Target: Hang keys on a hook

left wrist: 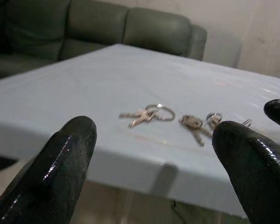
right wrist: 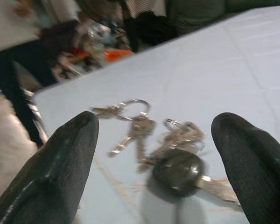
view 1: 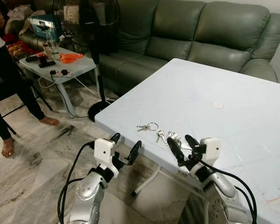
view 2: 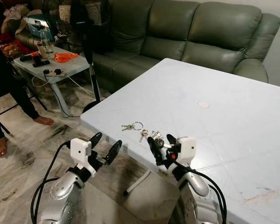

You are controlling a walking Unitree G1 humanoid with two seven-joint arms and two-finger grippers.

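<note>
On table (view 1: 233, 84): three key bunches (view 1: 148, 126) (both tools (view 1: 182, 145) released).

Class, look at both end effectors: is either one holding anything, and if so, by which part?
Nothing is held. The right end effector is open over the keys lying on the table; the left end effector is open off the table's edge.

A white table (view 1: 233, 88) fills the near right, with a small round disc (view 1: 217, 105) on its top. Behind the table runs a green sofa (view 1: 200, 32). Left of the table stands a black fan (view 1: 91, 28) on a round base. Beyond the fan is a side table (view 1: 81, 67) bearing an orange cloth (view 1: 70, 57), a bottle (view 1: 51, 44) and cables. A person's legs (view 1: 9, 88), barefoot, stand left of the side table on the marble floor (view 1: 32, 163).
</note>
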